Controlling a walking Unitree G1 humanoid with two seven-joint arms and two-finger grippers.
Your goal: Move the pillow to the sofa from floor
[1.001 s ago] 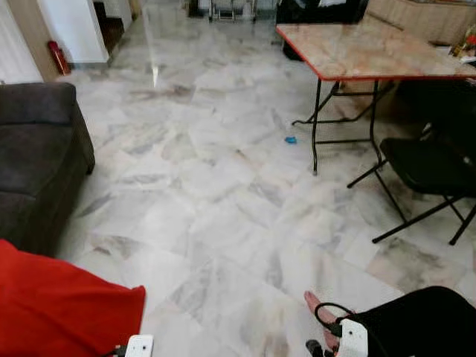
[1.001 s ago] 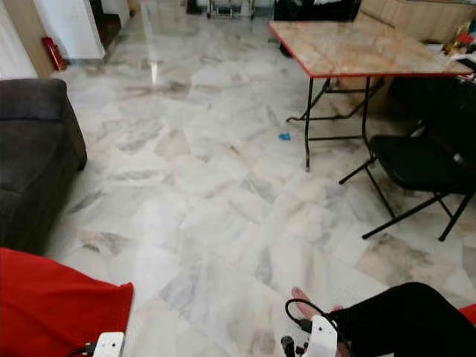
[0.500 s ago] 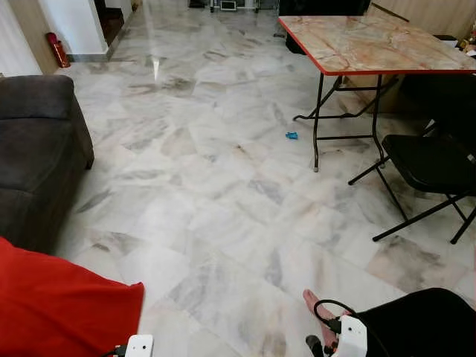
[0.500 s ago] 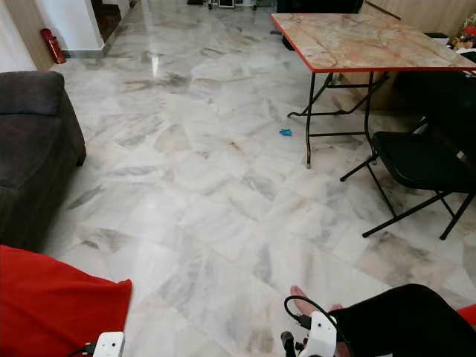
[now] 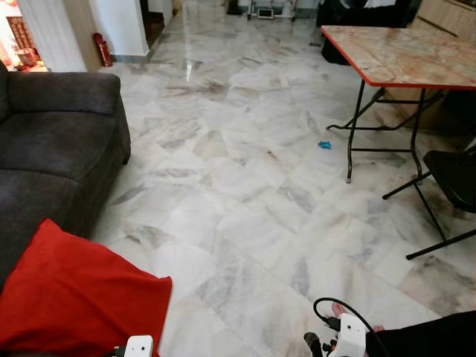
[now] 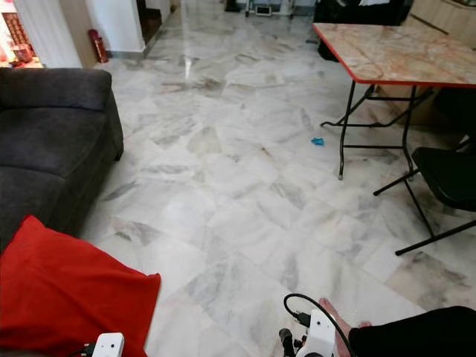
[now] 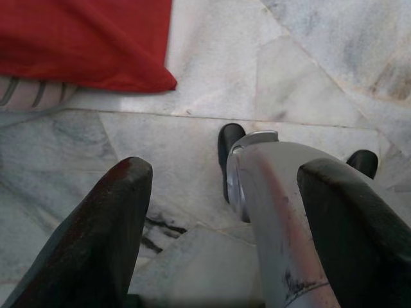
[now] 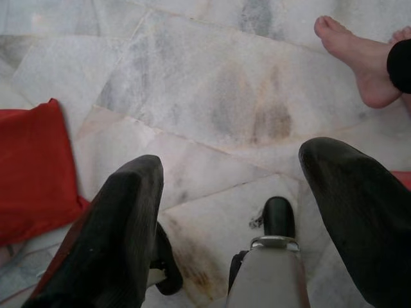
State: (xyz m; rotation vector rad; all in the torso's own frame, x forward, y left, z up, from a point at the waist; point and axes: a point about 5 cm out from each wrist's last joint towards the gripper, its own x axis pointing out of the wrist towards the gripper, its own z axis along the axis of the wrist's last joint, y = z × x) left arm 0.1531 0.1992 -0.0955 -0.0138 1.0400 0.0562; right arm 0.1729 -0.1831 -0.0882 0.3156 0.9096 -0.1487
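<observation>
- Pillow (image 5: 78, 297): red, lying flat on the marble floor (image 5: 245, 193) at the robot's left, just beside the front edge of the sofa; one corner points toward the sofa base.
- Sofa (image 5: 52, 141): dark grey fabric, along the left edge of the floor; seat bare.
- Left gripper (image 7: 225, 212): hanging low above the floor tiles, its two black fingers spread wide apart with nothing between them; a corner of the pillow lies on the floor beyond the fingertips, apart from them.
- Right gripper (image 8: 237, 212): likewise low over the floor, fingers spread wide and holding nothing; the pillow's edge lies off to one side.
- Person's bare foot (image 8: 356, 61): resting on the floor near the right gripper, dark trouser leg above it.
- Folding table (image 5: 401, 56): marble-pattern top, red rim, black legs, at the far right of the floor.
- Black folding chair (image 5: 454, 186): just beside the table.
- Small blue object (image 5: 324, 145): on the floor near the table legs.
- Red fire extinguisher (image 5: 102, 49): standing by the far wall.
</observation>
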